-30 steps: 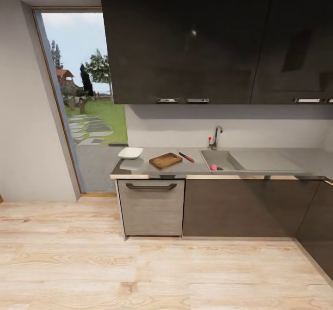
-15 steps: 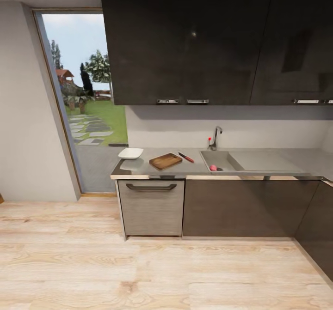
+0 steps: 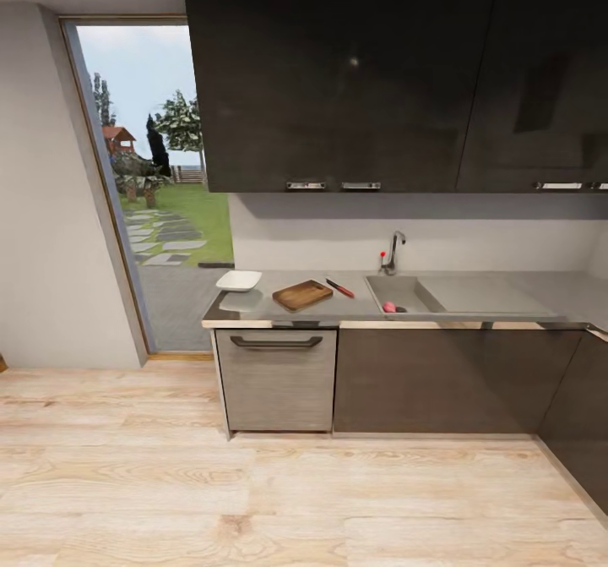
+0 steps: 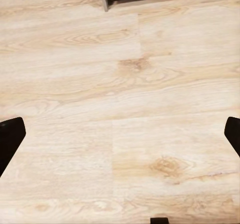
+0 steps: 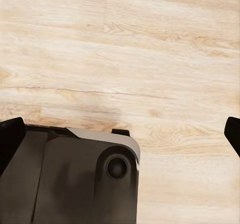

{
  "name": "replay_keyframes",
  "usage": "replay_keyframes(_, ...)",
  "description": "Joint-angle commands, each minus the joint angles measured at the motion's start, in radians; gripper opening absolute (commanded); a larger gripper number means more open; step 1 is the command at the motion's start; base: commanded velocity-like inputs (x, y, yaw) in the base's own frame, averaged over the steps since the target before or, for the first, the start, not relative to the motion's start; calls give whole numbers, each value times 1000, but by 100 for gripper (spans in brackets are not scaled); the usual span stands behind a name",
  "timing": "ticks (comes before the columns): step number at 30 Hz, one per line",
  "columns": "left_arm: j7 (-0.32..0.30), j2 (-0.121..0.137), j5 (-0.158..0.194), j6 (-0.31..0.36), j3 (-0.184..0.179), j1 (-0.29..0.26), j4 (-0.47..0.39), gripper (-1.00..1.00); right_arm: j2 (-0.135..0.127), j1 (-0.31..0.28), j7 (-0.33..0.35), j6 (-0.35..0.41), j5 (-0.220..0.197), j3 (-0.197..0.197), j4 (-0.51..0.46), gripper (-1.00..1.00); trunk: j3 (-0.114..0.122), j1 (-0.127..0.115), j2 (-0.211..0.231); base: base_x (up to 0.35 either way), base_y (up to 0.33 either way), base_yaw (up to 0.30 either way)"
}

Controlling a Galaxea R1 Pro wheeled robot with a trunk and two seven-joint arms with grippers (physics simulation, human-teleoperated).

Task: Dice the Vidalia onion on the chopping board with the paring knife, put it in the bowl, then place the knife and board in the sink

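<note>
Glossy countertop (image 3: 355, 307) bears dark-brown grained chopping board (image 3: 302, 294).

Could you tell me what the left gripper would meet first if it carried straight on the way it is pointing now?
Most likely the light wooden floor. The left gripper points down at the bare planks with its fingers spread wide and nothing between them. How far off the floor lies is unclear.
</note>
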Motion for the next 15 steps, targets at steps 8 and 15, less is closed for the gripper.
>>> replay_keyframes(8,9,1,-3,-1,-6,1,10,100,-1,1,-9,0,-1,8,-1,100,0,0,0,0,0,0)
replay_keyframes(15,9,1,-3,-2,-6,1,12,100,7,1,-6,-2,-3,10,-4,100,0,0,0,0,0,0)
